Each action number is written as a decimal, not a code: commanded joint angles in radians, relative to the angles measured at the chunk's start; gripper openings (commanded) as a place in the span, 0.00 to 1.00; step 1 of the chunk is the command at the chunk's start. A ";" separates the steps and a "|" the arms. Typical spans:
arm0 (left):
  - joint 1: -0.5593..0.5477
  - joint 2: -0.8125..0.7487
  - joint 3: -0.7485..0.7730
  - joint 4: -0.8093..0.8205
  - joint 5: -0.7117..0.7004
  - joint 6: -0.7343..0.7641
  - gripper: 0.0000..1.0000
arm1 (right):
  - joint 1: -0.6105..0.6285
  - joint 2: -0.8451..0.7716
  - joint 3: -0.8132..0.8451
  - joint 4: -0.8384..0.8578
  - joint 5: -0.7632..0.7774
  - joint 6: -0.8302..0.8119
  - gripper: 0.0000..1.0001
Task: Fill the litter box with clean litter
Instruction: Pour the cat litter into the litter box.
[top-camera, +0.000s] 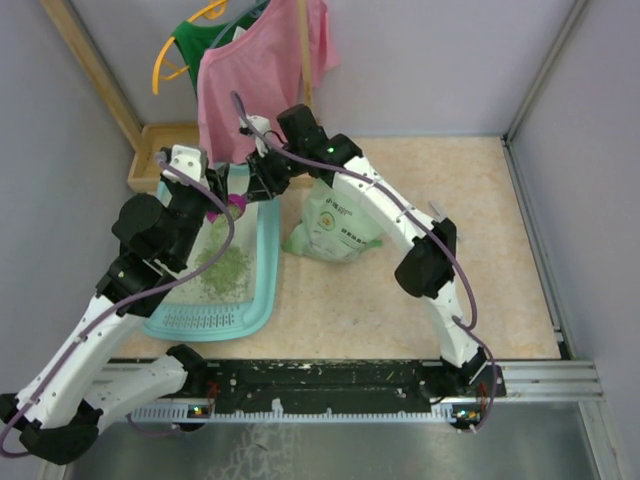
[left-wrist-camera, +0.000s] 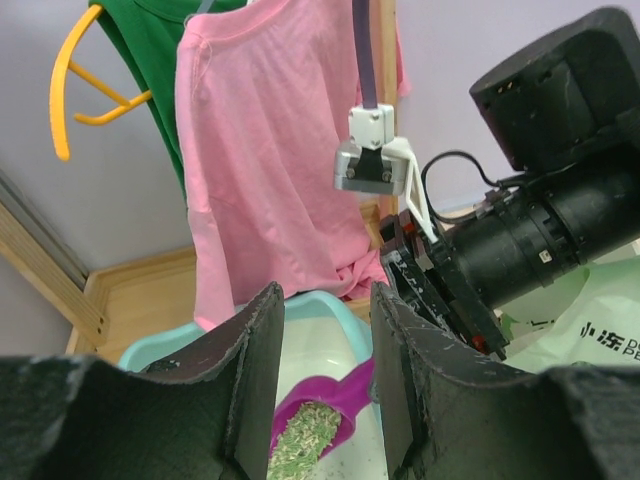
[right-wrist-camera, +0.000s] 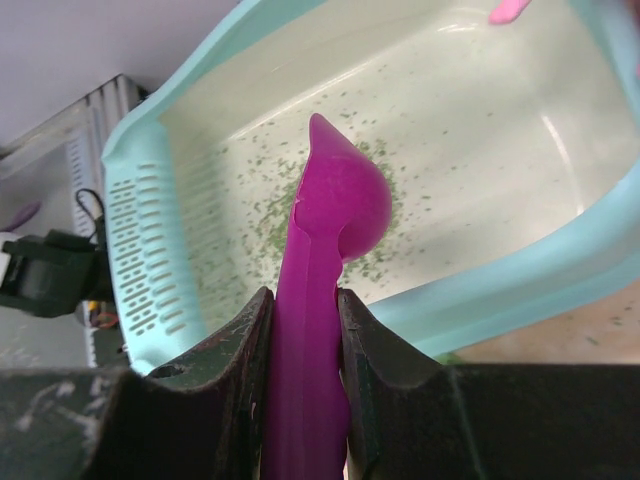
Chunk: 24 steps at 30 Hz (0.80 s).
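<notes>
Litter box (top-camera: 266, 262) lies on the bench (top-camera: 350, 310) directly beneath both pincers, its slotted grille strip at the end away from them, toward the arm bases. Clean litter (top-camera: 226, 268) forms a thin olive-green patch on the whitish base, under and a little beyond the right pincer (right-wrist-camera: 305, 320), with loose granules scattered around it toward the grille.

That right pincer is clenched on the handle of a magenta scoop (right-wrist-camera: 345, 205); both fingers press against the handle's sides, and the bowl reaches out ahead of them over the middle of the box, clear of the base. From the left wrist view the bowl carries a load of green granules.

Facing it, the left pincer (left-wrist-camera: 325, 300) stands released, its two black fingers (left-wrist-camera: 255, 370) apart with nothing between them. The loaded bowl sits just beyond its fingertips and lower, and the right arm's black wrist is close on its right side.

A pale green printed bag (top-camera: 335, 225) rests on the bench just beside the box, to the right of the right pincer and under that arm's forearm. Behind both pincers hangs a pink shirt (top-camera: 260, 70), with a green garment (left-wrist-camera: 145, 60) on a yellow hanger (left-wrist-camera: 65, 90) to its left. A wooden tray (top-camera: 150, 150) sits behind the left pincer, beyond the far end of the box.
</notes>
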 joint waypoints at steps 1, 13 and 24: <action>0.004 -0.019 -0.025 0.002 -0.013 -0.011 0.46 | 0.028 -0.071 0.098 0.013 0.091 -0.114 0.00; 0.004 -0.043 -0.056 -0.007 -0.028 -0.011 0.47 | 0.133 -0.099 0.091 0.021 0.232 -0.337 0.00; 0.004 -0.064 -0.078 -0.030 -0.026 -0.014 0.47 | 0.157 -0.098 0.055 0.073 0.314 -0.330 0.00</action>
